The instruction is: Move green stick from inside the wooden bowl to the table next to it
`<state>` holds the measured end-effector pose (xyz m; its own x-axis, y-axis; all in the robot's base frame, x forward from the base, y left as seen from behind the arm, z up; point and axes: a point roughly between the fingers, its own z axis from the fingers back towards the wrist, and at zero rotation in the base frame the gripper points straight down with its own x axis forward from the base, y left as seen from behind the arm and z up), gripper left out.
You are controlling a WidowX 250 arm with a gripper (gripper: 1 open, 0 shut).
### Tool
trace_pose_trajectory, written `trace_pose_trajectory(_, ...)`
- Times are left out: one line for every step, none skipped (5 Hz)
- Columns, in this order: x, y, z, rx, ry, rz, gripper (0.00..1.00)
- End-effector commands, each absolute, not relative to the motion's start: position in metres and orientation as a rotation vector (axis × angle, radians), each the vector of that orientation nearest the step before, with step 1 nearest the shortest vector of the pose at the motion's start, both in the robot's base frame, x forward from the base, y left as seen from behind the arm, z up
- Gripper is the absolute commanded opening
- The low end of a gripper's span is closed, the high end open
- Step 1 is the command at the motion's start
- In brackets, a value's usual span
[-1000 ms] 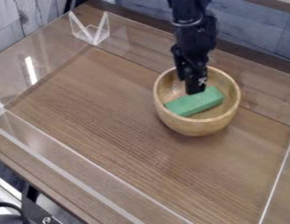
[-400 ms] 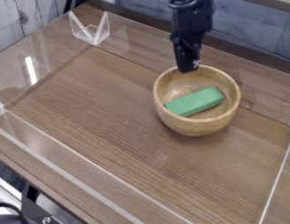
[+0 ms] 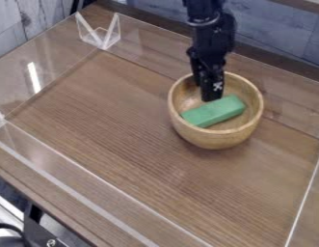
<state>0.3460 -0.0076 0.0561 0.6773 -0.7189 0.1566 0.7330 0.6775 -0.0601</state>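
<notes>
Down inside the wooden bowl [image 3: 217, 112] my claw [image 3: 212, 94] points straight down, just above the far end of the green stick [image 3: 213, 114]. I cannot tell if its fingers are apart or together. The stick lies flat in the bowl. I think the claw could slip off it, or bump the rim and push the bowl across the worktop [image 3: 123, 125].

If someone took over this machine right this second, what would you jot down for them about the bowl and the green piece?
Gripper: pointing down into the wooden bowl, fingers just above the green stick; whether they are open is unclear, and nothing is held.
Green stick: lying inside the bowl, not lifted.
Bowl: on the table, toward its right side.
Done: nothing moved out yet.
Left: grasp the stick, lift it, set it on the table beside the bowl.
</notes>
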Motion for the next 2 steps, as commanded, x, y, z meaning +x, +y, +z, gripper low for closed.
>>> trace_pose_trajectory(0.359, -0.003, 0.066, -0.102, -0.169, -0.828, 0.0)
trace_pose_trajectory(0.354, 0.008, 0.091, -0.08, -0.193, -0.744, 0.0)
